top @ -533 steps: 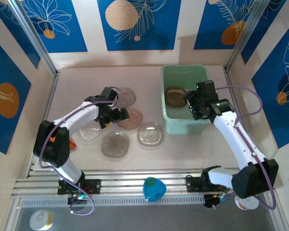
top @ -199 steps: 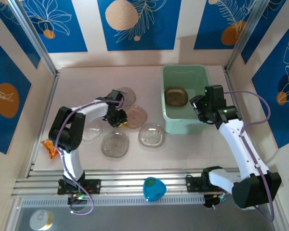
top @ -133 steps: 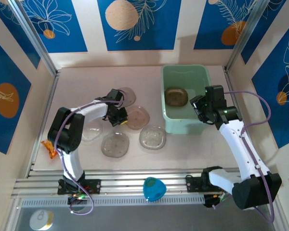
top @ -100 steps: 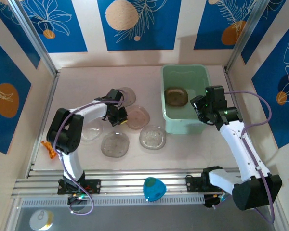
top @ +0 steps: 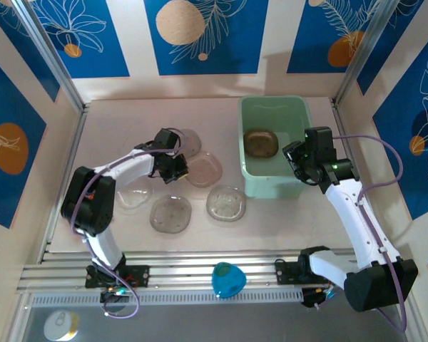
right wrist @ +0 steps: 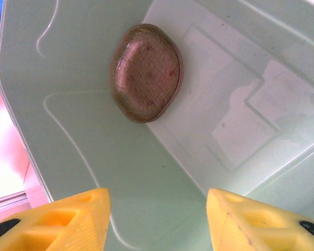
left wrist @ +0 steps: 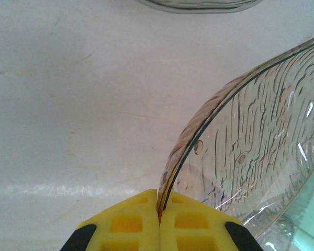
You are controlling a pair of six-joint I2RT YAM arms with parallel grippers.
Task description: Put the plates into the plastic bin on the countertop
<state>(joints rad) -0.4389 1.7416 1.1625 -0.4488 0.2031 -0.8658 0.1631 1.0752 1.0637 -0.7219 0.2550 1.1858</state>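
Left gripper [top: 172,167], top view: clear plate [top: 225,202] and grey plate [top: 170,213] lie nearby on countertop [top: 128,121]; right gripper [top: 296,162] over plastic bin [top: 272,102].
Left wrist: fingers clenched on rim of pinkish plate [left wrist: 251,136], seemingly tilted.
Right wrist: jaws parted, empty, above brownish plate [right wrist: 145,72] in bin.

The left arm [top: 128,166] reaches forward, its fingers [left wrist: 131,230] pinched together; the right arm's [top: 349,206] fingers [right wrist: 57,219] stand apart.
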